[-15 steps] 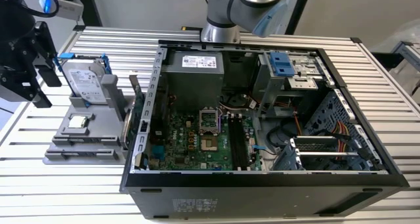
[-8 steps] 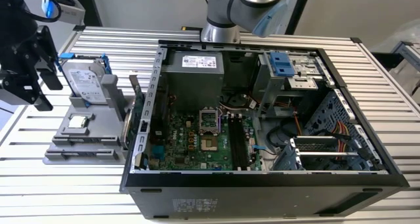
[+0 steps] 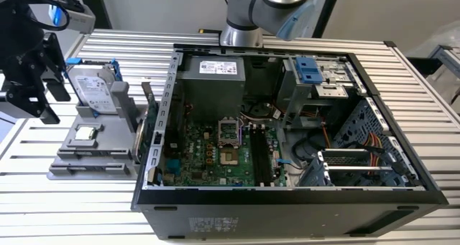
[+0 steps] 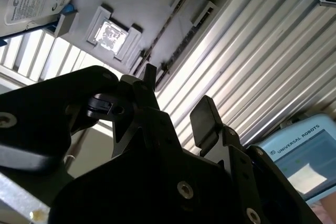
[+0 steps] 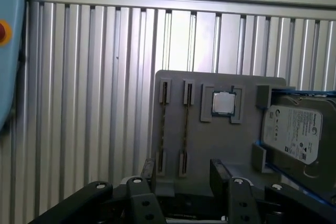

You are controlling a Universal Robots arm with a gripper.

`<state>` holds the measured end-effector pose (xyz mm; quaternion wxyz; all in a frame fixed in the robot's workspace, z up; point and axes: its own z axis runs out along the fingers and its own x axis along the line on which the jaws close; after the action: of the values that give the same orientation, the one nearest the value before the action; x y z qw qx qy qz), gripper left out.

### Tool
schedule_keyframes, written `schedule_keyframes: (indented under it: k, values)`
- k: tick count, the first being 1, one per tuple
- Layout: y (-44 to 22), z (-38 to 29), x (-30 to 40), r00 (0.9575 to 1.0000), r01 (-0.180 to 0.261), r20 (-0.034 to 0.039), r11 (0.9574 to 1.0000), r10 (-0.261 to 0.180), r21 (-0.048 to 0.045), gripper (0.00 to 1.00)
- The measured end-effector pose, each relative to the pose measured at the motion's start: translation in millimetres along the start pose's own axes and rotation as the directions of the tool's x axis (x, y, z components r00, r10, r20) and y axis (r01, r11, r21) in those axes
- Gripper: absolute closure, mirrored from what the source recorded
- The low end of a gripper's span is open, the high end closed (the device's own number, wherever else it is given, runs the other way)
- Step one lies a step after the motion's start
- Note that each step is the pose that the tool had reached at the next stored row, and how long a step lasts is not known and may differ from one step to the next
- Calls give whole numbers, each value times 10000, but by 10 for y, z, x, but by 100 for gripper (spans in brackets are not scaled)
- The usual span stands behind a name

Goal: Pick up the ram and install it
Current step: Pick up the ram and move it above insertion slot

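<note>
The ram (image 5: 186,129) stands on its edge as a thin dark strip in a slot of the grey holder (image 5: 210,140). In the second wrist view the ram (image 4: 164,34) is a dark line across the holder's pale top. My black gripper (image 3: 53,103) hangs over the table at the exterior view's left, just beside the holder (image 3: 75,148) and apart from it. Both wrist views show the gripper (image 5: 182,174) open, with nothing between its fingers (image 4: 205,119). The ram's slot runs into the gap between the fingers in the first wrist view.
The holder also carries a silver hard drive in a blue frame (image 3: 97,91) and a square processor chip (image 3: 86,132). The open computer case (image 3: 287,202) with its motherboard (image 3: 215,153) lies at the exterior view's right. The arm's base (image 3: 244,24) stands behind it. A blue pendant (image 4: 299,150) lies nearby.
</note>
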<state>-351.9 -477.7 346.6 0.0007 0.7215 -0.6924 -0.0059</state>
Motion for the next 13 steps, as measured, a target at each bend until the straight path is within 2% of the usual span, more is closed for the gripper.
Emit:
schedule_keyframes:
  k: [13]
  values:
    - [-1, 101, 1, 10000, -18, -4, 10000, 18, 0, 0]
